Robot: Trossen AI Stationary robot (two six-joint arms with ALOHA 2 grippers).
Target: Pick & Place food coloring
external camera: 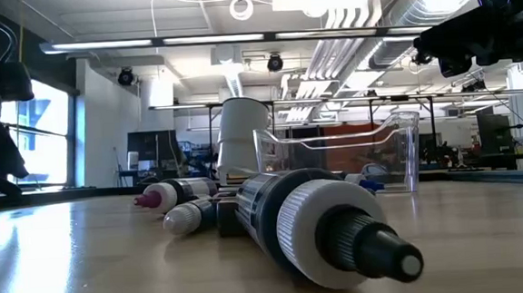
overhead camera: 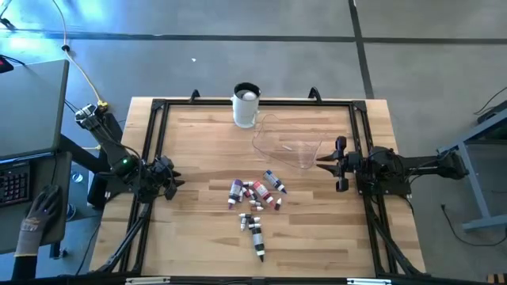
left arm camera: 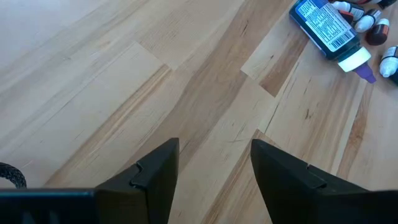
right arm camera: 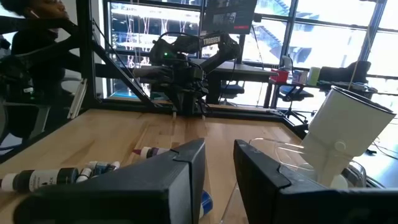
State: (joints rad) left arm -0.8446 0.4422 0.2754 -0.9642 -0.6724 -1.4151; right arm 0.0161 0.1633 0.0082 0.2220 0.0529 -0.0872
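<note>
Bench (overhead camera: 198, 237): wooden top inside a black frame; all items are laid out between the two arms so either can reach them.
Left arm: parked at the left edge. Left end effector (overhead camera: 168, 178) is seen in its wrist view with fingers parted over bare wood; nothing is held.
Right arm: parked at the right edge. Right end effector (overhead camera: 339, 164) is seen with a narrow gap between its fingers; nothing is held.
Clear bowl (overhead camera: 287, 144): placed just in front of the right end effector, probably as the drop target; it stands between that arm and the bottles.
White cup (overhead camera: 246, 105): upright at the far edge, just beside the bowl; clear of the direct path.
Food coloring (overhead camera: 255, 194): a loose cluster lying flat mid-bench, bottles touching, which is judged to hamper a single pick; one large dark bottle (overhead camera: 257, 244) lies against a few small ones, nearer the front edge.
</note>
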